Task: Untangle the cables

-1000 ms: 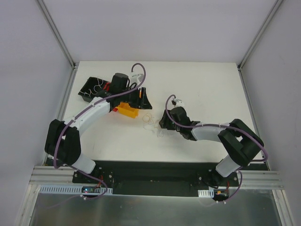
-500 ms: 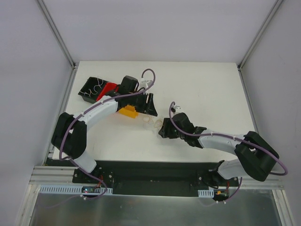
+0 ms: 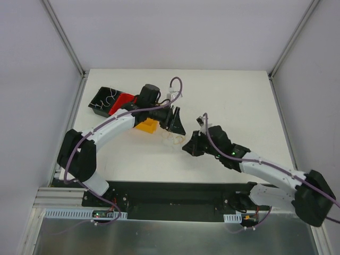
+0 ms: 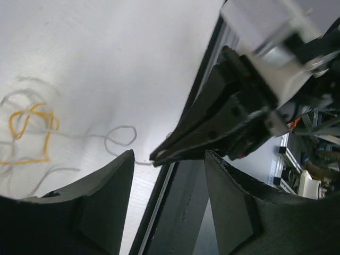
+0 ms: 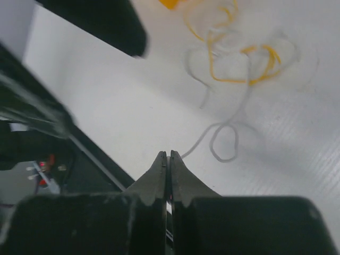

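The cables [image 3: 172, 139] are a small tangle of orange and whitish thin wires on the white table, between the two grippers. In the right wrist view the tangle [image 5: 236, 56] lies ahead, and one whitish strand with a loop [image 5: 223, 142] runs back to my right gripper [image 5: 168, 155], which is shut on that strand's end. The left wrist view shows the tangle [image 4: 29, 130] at the left. There my left gripper [image 4: 169, 158] stands open with nothing between its fingers, hovering just over the right gripper's pinched tips [image 4: 159, 155]. From above, the left gripper [image 3: 175, 124] is just behind the tangle and the right gripper [image 3: 187, 146] just in front of it.
A black bin [image 3: 102, 101] holding more thin wires, a red bin [image 3: 123, 101] and an orange bin [image 3: 146, 125] stand at the back left, under the left arm. The black base rail [image 3: 170, 191] runs along the table's near edge, in front of the right gripper.
My right gripper has gone from open to shut on the whitish strand. The left arm has swung right and nearer, bringing its gripper over the tangle, slightly wider open.
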Motion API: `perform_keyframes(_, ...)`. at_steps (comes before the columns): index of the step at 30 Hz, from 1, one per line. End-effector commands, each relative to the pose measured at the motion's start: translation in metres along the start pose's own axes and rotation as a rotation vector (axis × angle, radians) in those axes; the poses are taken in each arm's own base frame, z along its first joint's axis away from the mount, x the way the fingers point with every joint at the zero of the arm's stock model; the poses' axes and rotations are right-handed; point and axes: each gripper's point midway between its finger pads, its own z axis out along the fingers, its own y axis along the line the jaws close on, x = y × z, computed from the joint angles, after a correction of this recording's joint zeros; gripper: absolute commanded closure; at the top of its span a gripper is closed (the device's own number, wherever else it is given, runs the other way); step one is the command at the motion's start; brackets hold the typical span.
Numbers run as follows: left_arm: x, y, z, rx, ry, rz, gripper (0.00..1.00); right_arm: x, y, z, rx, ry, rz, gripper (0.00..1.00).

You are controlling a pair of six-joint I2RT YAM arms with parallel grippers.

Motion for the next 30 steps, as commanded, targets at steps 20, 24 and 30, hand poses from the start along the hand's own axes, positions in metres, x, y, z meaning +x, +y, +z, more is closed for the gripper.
perform_keyframes(20,0.039,-0.132,-0.006,0.484,-0.043,0.494,0.4,-0.099,0.131,-0.156,-0.595,-0.361,-0.017,1.0)
perform_keyframes(24,0.038,-0.13,-0.003,0.465,-0.04,0.491,0.57,-0.113,0.136,-0.166,-0.59,-0.418,-0.025,1.0)
perform_keyframes(30,0.034,-0.126,-0.006,0.39,-0.023,0.498,1.0,-0.129,0.092,-0.154,-0.325,-0.498,-0.012,0.83)
